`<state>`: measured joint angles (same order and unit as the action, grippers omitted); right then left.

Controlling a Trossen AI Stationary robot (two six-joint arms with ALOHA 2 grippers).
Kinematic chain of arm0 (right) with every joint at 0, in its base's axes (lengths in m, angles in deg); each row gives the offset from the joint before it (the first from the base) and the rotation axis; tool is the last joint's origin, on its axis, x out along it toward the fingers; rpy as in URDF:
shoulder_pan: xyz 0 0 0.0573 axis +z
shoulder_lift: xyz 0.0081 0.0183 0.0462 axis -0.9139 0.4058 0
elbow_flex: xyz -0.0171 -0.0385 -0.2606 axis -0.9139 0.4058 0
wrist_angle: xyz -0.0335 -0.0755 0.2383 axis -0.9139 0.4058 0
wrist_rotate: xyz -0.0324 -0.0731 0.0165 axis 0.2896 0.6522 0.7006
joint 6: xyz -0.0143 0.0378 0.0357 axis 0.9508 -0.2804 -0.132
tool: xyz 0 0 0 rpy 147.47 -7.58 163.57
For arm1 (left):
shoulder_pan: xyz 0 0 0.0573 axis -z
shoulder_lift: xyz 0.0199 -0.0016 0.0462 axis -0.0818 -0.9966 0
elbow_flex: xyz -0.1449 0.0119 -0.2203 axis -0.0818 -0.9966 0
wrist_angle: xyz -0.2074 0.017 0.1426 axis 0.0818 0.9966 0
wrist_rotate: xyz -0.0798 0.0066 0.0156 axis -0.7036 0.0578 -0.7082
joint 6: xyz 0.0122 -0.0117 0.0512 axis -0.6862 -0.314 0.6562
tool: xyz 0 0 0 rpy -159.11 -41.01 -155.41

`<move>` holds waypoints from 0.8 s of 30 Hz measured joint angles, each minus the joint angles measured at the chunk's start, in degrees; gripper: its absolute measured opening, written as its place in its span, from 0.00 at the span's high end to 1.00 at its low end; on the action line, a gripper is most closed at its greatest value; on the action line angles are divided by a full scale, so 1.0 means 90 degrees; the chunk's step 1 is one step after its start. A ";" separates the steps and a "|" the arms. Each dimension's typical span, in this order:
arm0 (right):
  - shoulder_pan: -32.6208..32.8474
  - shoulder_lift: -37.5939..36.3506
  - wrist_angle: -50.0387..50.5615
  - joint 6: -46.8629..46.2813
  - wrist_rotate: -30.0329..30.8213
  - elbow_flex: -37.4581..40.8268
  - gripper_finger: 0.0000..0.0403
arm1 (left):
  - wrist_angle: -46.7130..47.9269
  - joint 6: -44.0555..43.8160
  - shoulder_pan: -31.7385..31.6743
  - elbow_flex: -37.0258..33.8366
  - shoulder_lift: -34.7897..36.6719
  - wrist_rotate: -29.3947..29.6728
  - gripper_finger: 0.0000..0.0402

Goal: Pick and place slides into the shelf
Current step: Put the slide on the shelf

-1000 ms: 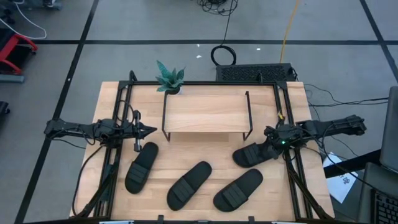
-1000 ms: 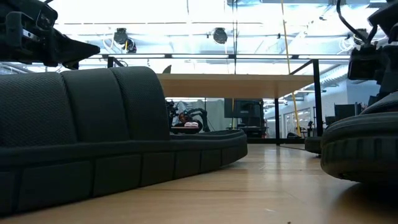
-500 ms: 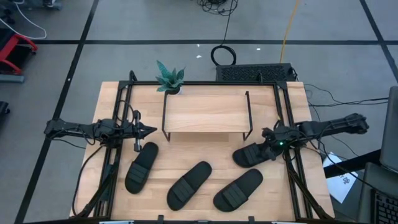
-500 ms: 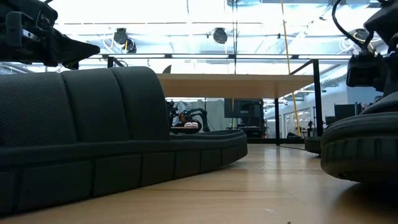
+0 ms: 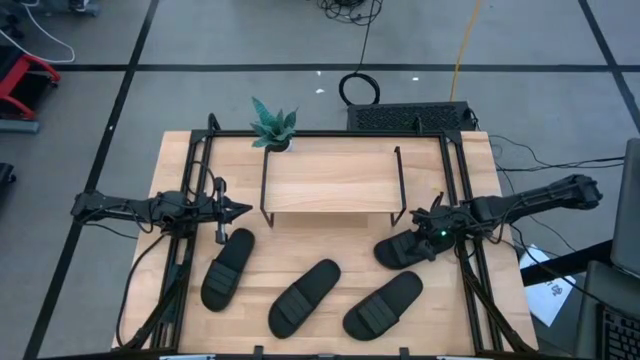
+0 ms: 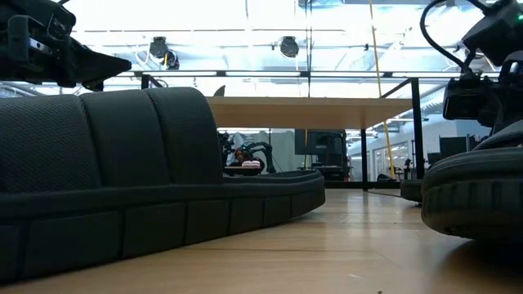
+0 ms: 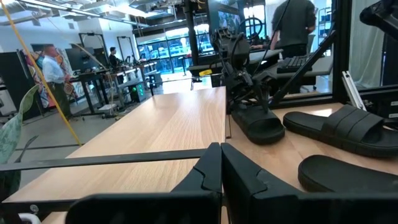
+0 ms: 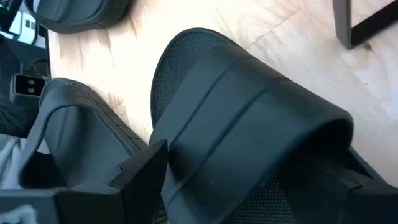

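Note:
Four black slides lie sole-down on the table in the high view: one at the left [image 5: 227, 268], one in the middle [image 5: 305, 297], one to its right [image 5: 383, 304] and one by the shelf's right leg [image 5: 402, 249]. The shelf [image 5: 332, 183] stands on its black legs at the table's far middle. My right gripper [image 5: 421, 233] is open over that last slide; in the right wrist view the right gripper [image 8: 261, 163] has a finger on either side of the ribbed strap [image 8: 249, 124]. My left gripper [image 5: 243, 210] is shut and hovers left of the shelf, fingertips together [image 7: 221, 150]. My right gripper comes down slanting from the table's right, with its fingers [image 8: 144, 169] straddling the strap of the slide by the shelf's right leg. Whether they touch the strap, I cannot tell. The slide lies flat on the table.
A small potted plant [image 5: 272, 125] stands at the shelf's far left corner. Black frame rails [image 5: 190, 190] run along the table's left and right sides. Bare wood [image 5: 330, 240] lies between the shelf and the slides. People and desks show beyond the table in the left wrist view.
My right gripper has moved toward the table's left, from the slide's right end to over its strap, sinking slightly in the low view. The slides and my left arm have stayed still.

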<state>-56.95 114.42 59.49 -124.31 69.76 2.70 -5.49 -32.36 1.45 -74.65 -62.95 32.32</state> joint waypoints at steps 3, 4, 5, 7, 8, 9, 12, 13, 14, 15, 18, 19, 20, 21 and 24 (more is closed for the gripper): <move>0.0000 0.0108 -0.0147 0.0145 -0.0005 0.0002 0.31 | -0.0002 -0.0001 0.0001 0.0000 0.0000 0.0000 0.98; 0.0002 0.0120 -0.0190 0.0177 0.0004 0.0008 0.31 | -0.0002 -0.0001 -0.0001 0.0000 0.0000 0.0000 0.98; 0.0002 0.0126 -0.0231 0.0190 0.0005 0.0013 0.32 | -0.0002 -0.0001 0.0001 0.0000 0.0000 0.0000 0.98; 0.0002 0.0135 -0.0275 0.0120 0.0014 0.0019 0.35 | -0.0002 -0.0001 0.0001 0.0000 0.0000 0.0000 0.98; 0.0002 0.0135 -0.0276 0.0096 0.0022 0.0022 0.38 | -0.0002 -0.0001 -0.0002 0.0000 0.0000 0.0000 0.98; 0.0002 0.0137 -0.0282 0.0098 0.0022 0.0024 0.41 | -0.0002 -0.0001 -0.0001 0.0000 0.0000 0.0000 0.98; 0.0002 0.0137 -0.0282 0.0109 0.0024 0.0024 0.56 | -0.0002 -0.0001 -0.0002 0.0000 0.0000 0.0000 0.98; 0.0002 0.0137 -0.0284 0.0114 0.0024 0.0024 0.62 | -0.0002 -0.0001 0.0001 0.0000 0.0000 0.0000 0.98; 0.0002 0.0137 -0.0288 0.0128 0.0022 0.0024 0.68 | -0.0002 -0.0001 -0.0001 0.0000 0.0000 0.0000 0.98; 0.0002 0.0136 -0.0292 0.0129 0.0018 0.0024 0.75 | -0.0005 -0.0001 -0.0001 0.0000 0.0000 0.0000 0.98; 0.0000 0.0109 -0.0374 0.0187 -0.0126 0.0024 0.95 | -0.0005 -0.0001 0.0001 0.0000 0.0000 0.0000 0.98; 0.0002 0.0099 -0.0471 0.0198 -0.0231 0.0024 0.96 | -0.0005 -0.0001 0.0001 0.0000 0.0000 0.0000 0.98; 0.0002 0.0091 -0.0560 0.0172 -0.0317 0.0024 0.96 | -0.0005 -0.0001 0.0001 0.0000 0.0000 0.0000 0.98; 0.0002 0.0079 -0.0655 0.0148 -0.0411 0.0026 0.96 | -0.0005 -0.0001 0.0000 0.0000 0.0000 0.0000 0.98; 0.0010 0.0017 -0.0967 0.0247 -0.0620 0.0027 0.97 | -0.0006 -0.0003 -0.0001 0.0000 0.0001 0.0000 0.98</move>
<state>-56.87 114.57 50.79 -122.08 64.18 2.94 -5.54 -32.39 1.45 -74.65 -62.94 32.32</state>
